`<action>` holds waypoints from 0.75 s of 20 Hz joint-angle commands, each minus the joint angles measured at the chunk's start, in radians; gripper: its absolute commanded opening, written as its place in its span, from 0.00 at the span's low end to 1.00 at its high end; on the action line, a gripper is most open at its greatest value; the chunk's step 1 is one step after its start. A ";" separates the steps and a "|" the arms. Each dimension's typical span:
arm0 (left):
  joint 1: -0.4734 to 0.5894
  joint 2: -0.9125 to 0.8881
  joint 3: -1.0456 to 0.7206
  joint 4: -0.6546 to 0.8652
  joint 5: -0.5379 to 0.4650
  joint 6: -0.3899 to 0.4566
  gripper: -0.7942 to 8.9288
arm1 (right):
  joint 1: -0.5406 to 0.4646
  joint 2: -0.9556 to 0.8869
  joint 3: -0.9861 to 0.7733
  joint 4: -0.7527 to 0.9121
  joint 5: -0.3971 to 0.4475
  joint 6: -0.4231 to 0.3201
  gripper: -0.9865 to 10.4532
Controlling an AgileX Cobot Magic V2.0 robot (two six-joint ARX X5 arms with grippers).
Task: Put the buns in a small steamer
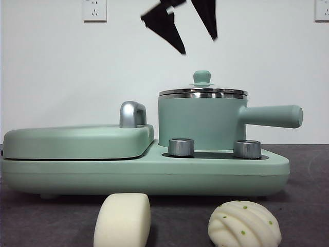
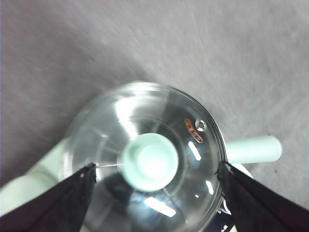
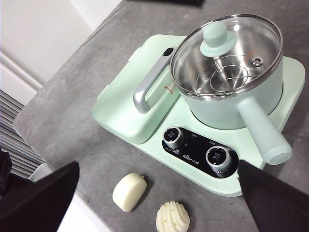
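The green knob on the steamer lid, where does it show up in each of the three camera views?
Front view: the green knob tops the lid, upper middle, just below the left gripper, whose jaws are open.
Left wrist view: knob seen from above, centred between the jaws.
Right wrist view: knob near the upper right, on the glass lid.
Shared landmark: the steamer's straight side handle.

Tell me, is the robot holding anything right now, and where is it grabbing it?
Nothing is held. The left gripper hangs open above the lid's green knob, not touching it. The right gripper is open and empty too.
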 commanded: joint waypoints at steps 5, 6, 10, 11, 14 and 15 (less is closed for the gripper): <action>-0.015 0.127 0.023 -0.005 0.002 -0.031 0.41 | 0.003 0.004 0.017 0.013 0.000 0.002 0.54; -0.015 0.129 0.023 -0.008 0.002 -0.031 0.37 | 0.003 0.004 0.017 0.013 0.000 0.001 0.54; -0.024 0.129 0.023 -0.014 0.002 -0.018 0.12 | 0.003 0.004 0.017 0.015 0.000 -0.003 0.54; -0.024 0.129 0.023 -0.015 0.001 -0.014 0.10 | 0.003 0.004 0.017 0.017 0.000 -0.003 0.54; -0.028 0.129 0.023 -0.009 0.000 -0.014 0.10 | 0.003 0.004 0.017 0.018 0.000 -0.003 0.54; -0.028 0.129 0.023 -0.010 0.000 -0.014 0.10 | 0.003 0.004 0.017 0.018 0.000 -0.003 0.54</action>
